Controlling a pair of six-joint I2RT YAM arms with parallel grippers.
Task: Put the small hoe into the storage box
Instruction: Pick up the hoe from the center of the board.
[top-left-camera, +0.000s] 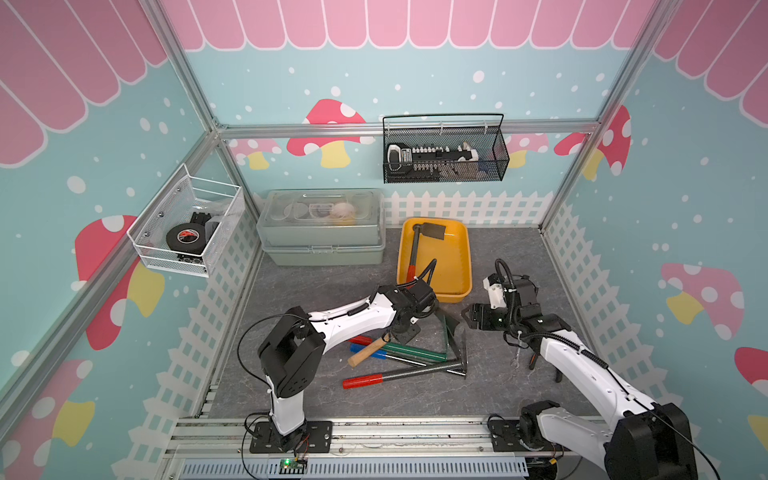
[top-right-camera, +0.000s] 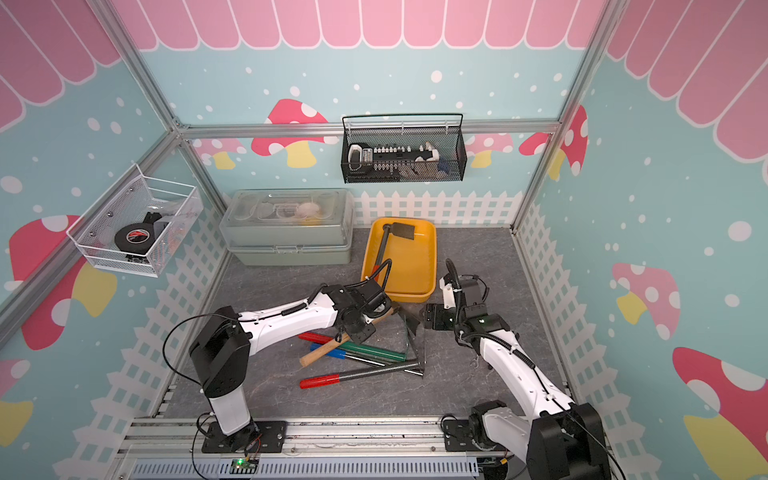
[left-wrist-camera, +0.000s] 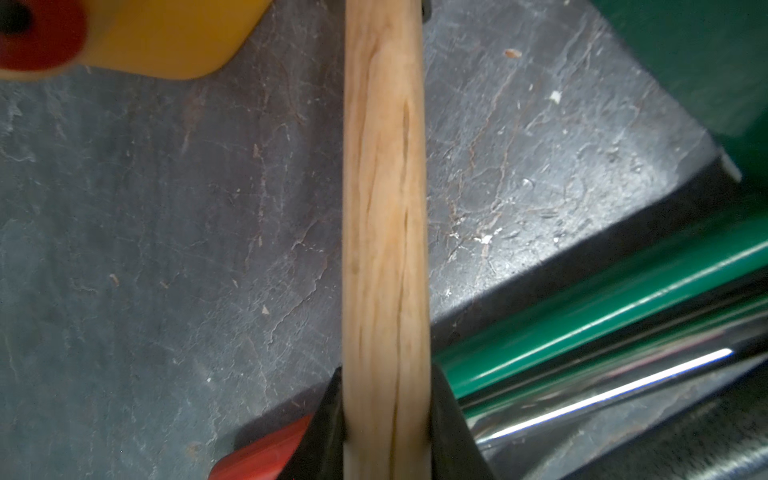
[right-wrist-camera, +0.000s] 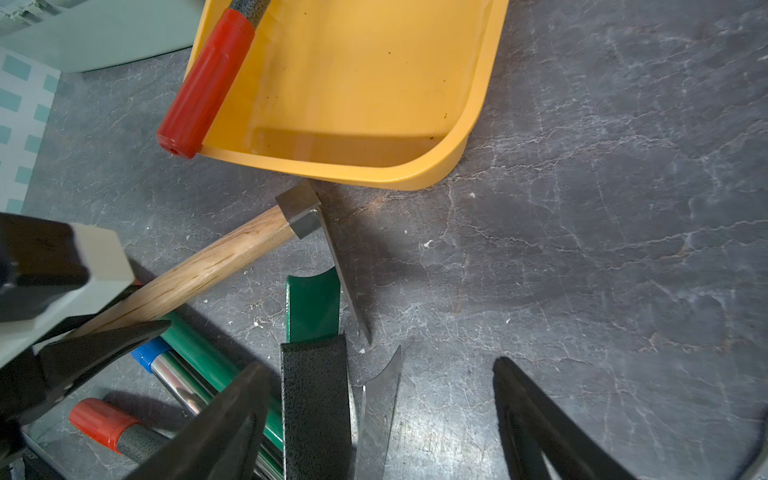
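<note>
The small hoe has a wooden handle (top-left-camera: 366, 351) and a grey metal head (right-wrist-camera: 300, 211). My left gripper (left-wrist-camera: 386, 415) is shut on that handle, one black finger on each side; in both top views it (top-left-camera: 399, 328) hides the handle's middle. The hoe's head lies just outside the near rim of the storage box (right-wrist-camera: 415, 178), a shallow yellow tray (top-left-camera: 468, 266) on the grey mat. A red-handled hoe (top-left-camera: 414, 249) lies inside the tray. My right gripper (right-wrist-camera: 382, 415) is open, low over the blades of the pile, right of the left one (top-left-camera: 467, 316).
A pile of tools lies under the left arm: green handle (top-left-camera: 411, 351), blue handle (top-left-camera: 374, 354), red handle (top-left-camera: 365, 380). A grey-green lidded case (top-left-camera: 320, 237) stands left of the tray. A black mesh basket (top-left-camera: 444, 156) and a white wire basket (top-left-camera: 187, 232) hang on the walls.
</note>
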